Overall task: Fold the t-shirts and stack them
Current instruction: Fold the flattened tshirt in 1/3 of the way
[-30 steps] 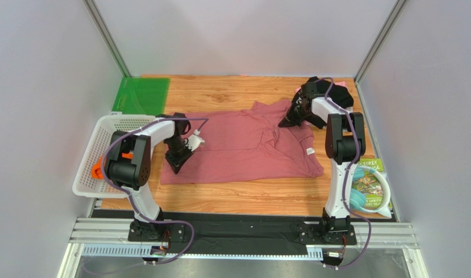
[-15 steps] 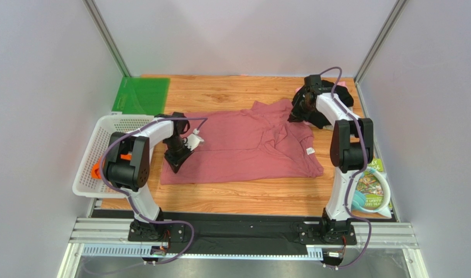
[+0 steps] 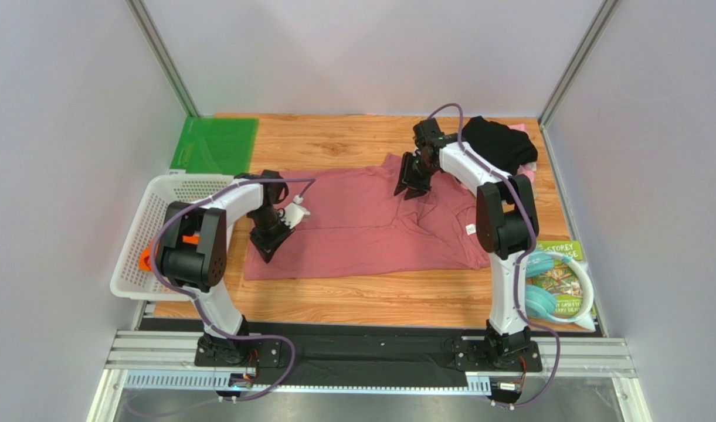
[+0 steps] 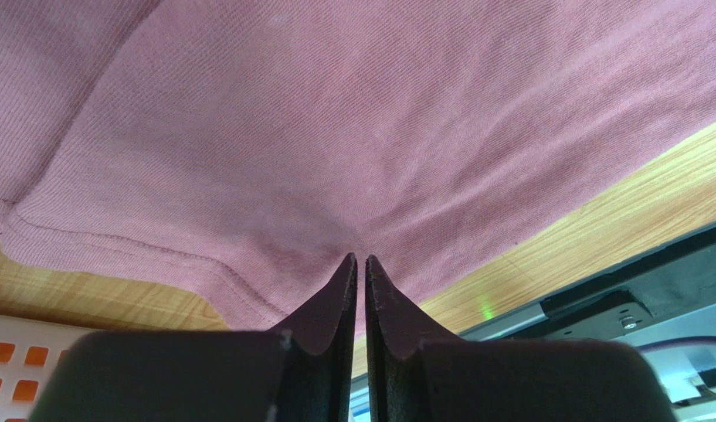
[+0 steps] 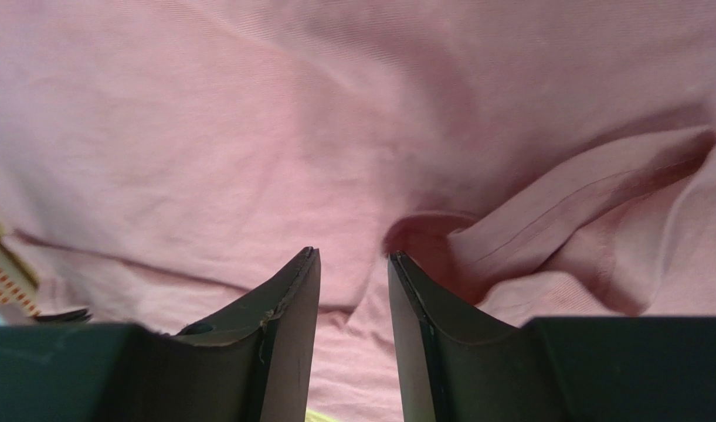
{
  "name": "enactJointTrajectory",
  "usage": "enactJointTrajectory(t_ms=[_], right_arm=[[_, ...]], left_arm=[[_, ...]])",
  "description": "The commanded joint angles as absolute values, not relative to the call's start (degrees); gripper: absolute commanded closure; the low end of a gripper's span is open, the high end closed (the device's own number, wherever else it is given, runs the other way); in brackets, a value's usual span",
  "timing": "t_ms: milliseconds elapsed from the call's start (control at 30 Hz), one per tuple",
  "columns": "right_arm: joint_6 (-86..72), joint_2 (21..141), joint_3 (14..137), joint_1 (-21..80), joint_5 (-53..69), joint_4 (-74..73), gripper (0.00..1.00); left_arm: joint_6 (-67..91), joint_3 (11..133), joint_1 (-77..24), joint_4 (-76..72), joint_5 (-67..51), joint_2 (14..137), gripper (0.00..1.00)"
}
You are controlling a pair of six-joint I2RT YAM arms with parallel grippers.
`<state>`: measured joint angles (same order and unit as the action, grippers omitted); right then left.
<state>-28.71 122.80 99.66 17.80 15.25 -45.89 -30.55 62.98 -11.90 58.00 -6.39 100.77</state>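
A large dusty-rose t-shirt (image 3: 370,224) lies spread on the wooden table, its white label (image 3: 471,229) near the right edge. My left gripper (image 3: 266,252) is at the shirt's left edge, jaws shut on a pinch of the rose cloth (image 4: 335,132), which puckers at the tips (image 4: 361,259). My right gripper (image 3: 409,186) hovers open over the shirt's upper part, beside a rumpled fold (image 5: 546,220), with nothing between its fingers (image 5: 352,255). A black t-shirt (image 3: 500,141) sits at the back right corner, with a sliver of pale pink cloth (image 3: 530,174) under it.
A white mesh basket (image 3: 172,189) stands at the left with something orange (image 3: 147,259) inside. A green mat (image 3: 216,145) lies at the back left. A picture book with white and teal headphones on it lies at the right front edge.
My right gripper has left the rose shirt's upper right edge, moved left over the rose shirt's upper part, and opened. The left gripper has stayed in place.
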Motion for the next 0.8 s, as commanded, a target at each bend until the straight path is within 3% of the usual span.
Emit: enactJointTrajectory(t_ms=[0, 767], right_arm=[[-25.93, 123.93, 103.27, 17.23, 11.69, -49.66, 0.60], [-23.29, 127.26, 108.11, 15.12, 11.86, -52.21, 0.62]], left_arm=[[-31.99, 62.32, -11.60, 58.36, -7.03, 98.26, 0.87], [-32.34, 62.14, -11.60, 58.18, -7.03, 98.09, 0.87]])
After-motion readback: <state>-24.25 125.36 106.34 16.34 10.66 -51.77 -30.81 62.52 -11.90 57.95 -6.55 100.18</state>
